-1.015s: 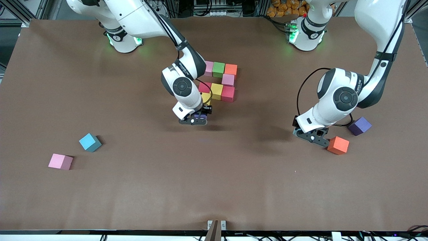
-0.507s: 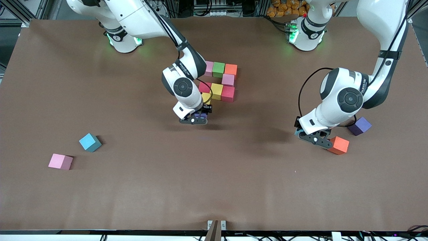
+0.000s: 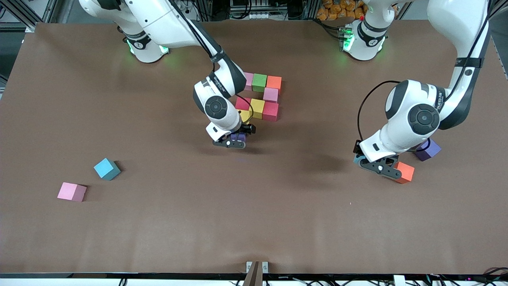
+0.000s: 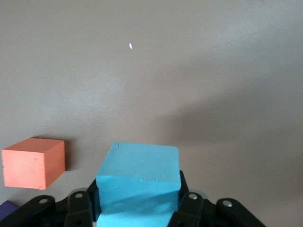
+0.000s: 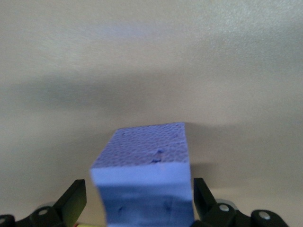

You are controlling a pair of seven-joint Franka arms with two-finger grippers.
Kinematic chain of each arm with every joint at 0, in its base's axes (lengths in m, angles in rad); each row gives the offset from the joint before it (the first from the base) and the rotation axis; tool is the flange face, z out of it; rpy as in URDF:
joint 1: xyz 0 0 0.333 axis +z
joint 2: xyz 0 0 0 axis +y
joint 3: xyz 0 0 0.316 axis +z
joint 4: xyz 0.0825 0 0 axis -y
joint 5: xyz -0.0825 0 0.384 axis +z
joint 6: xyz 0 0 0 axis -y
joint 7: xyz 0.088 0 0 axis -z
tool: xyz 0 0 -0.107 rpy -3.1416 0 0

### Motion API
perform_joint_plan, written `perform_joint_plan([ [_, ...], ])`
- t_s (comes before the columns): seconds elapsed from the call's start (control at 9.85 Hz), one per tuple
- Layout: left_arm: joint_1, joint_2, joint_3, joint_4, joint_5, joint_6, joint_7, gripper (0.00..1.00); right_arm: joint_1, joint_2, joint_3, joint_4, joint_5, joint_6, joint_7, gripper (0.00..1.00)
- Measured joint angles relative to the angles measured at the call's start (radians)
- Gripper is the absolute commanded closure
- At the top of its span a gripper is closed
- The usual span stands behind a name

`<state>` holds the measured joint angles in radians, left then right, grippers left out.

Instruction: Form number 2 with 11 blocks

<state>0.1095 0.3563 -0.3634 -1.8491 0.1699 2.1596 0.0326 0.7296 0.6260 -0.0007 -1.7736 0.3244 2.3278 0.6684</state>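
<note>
I see the right gripper [image 3: 235, 142] low at the table, its fingers [image 5: 74, 198] spread apart on either side of a purple block [image 5: 144, 177], which sits just nearer the front camera than the yellow block [image 3: 245, 115] of the partly built number 2 [image 3: 262, 97]. My left gripper [image 3: 381, 167] is clamped on a sky-blue block [image 4: 139, 182] over the table toward the left arm's end, beside an orange block [image 3: 405, 172] and another purple block [image 3: 430, 150]. A second sky-blue block [image 3: 106, 169] and a pink block [image 3: 71, 192] lie toward the right arm's end.
</note>
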Motion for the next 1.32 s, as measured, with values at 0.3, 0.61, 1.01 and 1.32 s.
perform_joint_plan([
  [0.3,0.030,0.000,0.004,0.037,0.000,-0.025,0.000,1.00,-0.013,-0.042,-0.009,0.026,0.007,-0.067,0.018,0.00],
  [0.61,0.046,0.003,0.005,0.050,0.000,-0.025,0.000,1.00,-0.048,-0.089,-0.021,0.041,0.004,-0.146,0.007,0.00],
  [1.01,0.049,0.004,0.014,0.064,0.000,-0.026,0.000,1.00,-0.112,-0.161,-0.183,0.113,-0.036,-0.367,-0.321,0.00],
  [1.32,0.049,0.004,0.014,0.123,-0.002,-0.102,0.000,1.00,-0.120,-0.167,-0.315,0.113,-0.077,-0.385,-0.654,0.00],
])
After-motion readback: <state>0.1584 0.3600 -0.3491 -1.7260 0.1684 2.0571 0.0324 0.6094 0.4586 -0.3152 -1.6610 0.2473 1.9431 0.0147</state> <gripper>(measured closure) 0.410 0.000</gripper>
